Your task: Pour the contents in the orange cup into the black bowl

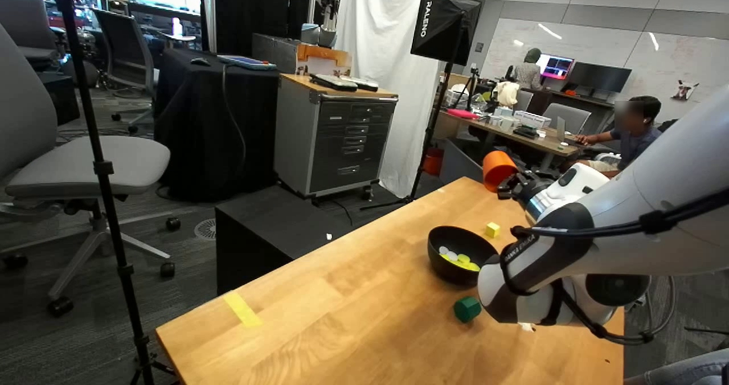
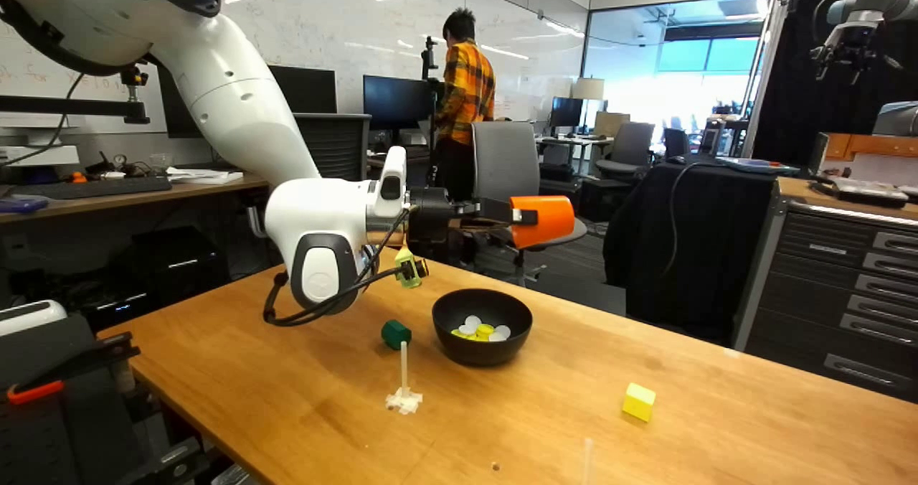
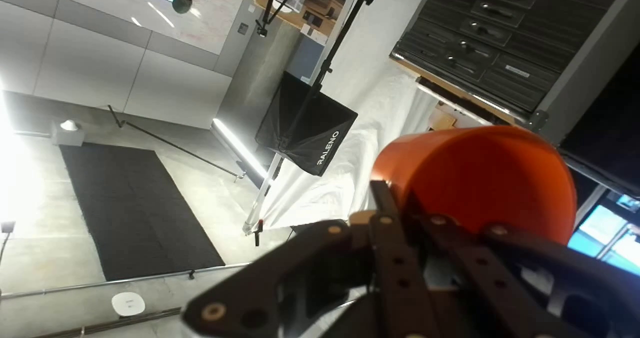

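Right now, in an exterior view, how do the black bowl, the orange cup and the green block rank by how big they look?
Largest: black bowl
Middle: orange cup
Smallest: green block

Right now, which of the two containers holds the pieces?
The black bowl, upright on the table, holding white and yellow pieces; the orange cup is tipped in the fingers, with none visible inside.

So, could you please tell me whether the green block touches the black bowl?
Apart: both exterior views show tabletop between the green block and the black bowl.
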Tool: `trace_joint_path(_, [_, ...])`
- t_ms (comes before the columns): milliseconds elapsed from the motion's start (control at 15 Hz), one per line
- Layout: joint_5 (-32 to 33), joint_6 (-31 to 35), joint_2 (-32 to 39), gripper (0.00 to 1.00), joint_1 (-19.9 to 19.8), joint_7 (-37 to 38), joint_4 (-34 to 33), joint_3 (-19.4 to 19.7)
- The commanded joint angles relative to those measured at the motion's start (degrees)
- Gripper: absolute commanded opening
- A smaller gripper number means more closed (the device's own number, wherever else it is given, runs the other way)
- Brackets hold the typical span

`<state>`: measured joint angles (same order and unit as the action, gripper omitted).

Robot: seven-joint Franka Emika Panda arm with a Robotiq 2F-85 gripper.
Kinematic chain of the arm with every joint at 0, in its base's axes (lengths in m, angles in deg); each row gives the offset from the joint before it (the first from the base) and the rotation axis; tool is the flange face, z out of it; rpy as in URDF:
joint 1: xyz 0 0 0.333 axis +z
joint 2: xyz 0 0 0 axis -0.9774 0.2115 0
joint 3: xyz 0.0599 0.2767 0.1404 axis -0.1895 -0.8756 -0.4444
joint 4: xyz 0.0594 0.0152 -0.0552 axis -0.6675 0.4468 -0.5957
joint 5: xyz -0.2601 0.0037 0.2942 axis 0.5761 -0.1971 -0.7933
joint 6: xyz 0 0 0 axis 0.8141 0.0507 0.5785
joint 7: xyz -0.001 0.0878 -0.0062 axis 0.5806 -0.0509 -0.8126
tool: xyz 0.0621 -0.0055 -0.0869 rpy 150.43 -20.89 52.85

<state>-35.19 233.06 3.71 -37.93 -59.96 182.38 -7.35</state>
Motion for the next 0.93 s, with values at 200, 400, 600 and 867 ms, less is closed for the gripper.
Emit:
trace_joint_path(200, [-1.04,1.44,-0.91,0.05,-1.11,-2.84,-1.22,-0.95])
trace_joint_path(400, [-0.73,1.69,-2.01,0.05,-2.81,-3.49,-1.24,-2.89])
trace_joint_path(600, [-0.41,1.7,-3.21,0.05,-5.17,-3.53,-1.34,-5.66])
trace_joint_path(867, [-0.25,1.7,-4.69,0.05,-8.62,-2.96,-1.79,-9.63])
